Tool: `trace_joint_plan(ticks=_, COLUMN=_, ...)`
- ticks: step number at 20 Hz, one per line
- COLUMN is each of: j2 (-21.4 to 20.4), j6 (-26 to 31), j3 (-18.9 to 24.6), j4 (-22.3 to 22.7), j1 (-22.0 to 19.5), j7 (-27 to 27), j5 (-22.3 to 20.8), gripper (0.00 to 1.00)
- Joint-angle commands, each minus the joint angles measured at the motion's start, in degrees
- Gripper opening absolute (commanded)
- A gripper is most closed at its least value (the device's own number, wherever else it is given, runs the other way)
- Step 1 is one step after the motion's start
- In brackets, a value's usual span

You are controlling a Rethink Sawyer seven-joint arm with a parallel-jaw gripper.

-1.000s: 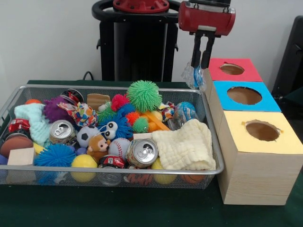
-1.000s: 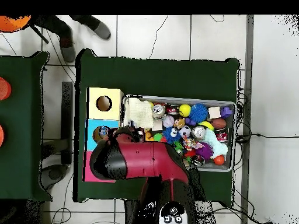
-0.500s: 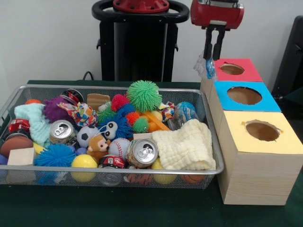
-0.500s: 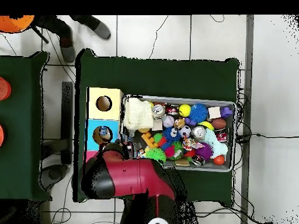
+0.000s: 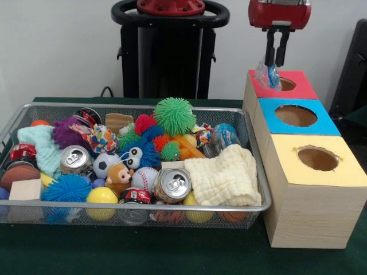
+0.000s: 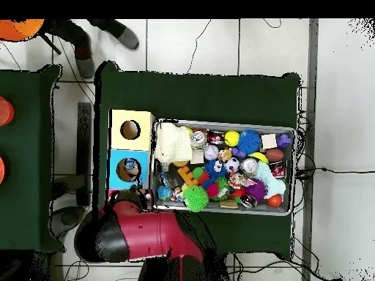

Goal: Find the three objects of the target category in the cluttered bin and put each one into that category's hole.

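My gripper hangs at the upper right of the front view, shut on a small crinkly clear-and-blue plastic packet. The packet dangles at the left rim of the hole in the red box, just above the box top. The wire bin holds spiky balls, soda cans, a cream cloth and a similar blue packet. In the overhead view the red arm covers the red box and hides the gripper.
A blue box and a yellow box stand in a row in front of the red one, each with a round hole. The overhead view shows the yellow box, the blue box and the bin.
The gripper has carried the packet level to the right and toward the back, from the bin's far right corner to above the red box. The bin's contents have not moved.
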Motion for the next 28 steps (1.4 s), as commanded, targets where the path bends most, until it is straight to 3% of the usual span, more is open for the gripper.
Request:
trace_joint_plan(ticks=1, j2=0.32, j6=-0.4, j3=1.35, j4=1.84, j1=2.59, j7=12.95, j5=3.58, gripper=0.0)
trace_joint_plan(ticks=11, j2=5.32, j6=4.95, j3=-3.71, j4=-6.86, j1=8.76, j7=14.52, j5=5.64, gripper=0.0)
trace_joint_plan(ticks=18, j2=8.04, j6=5.97, j3=-1.27, j4=-9.72, j1=6.84, j7=10.91, j5=7.81, gripper=0.0)
trace_joint_plan(ticks=24, j2=7.27, j6=11.13, j3=-1.34, j4=-11.77, j1=5.55, j7=8.99, j5=8.41, gripper=0.0)
trace_joint_plan(ticks=28, j2=7.53, j6=10.66, j3=0.47, j4=-11.71, j1=3.1, j7=7.4, j5=8.73, gripper=0.0)
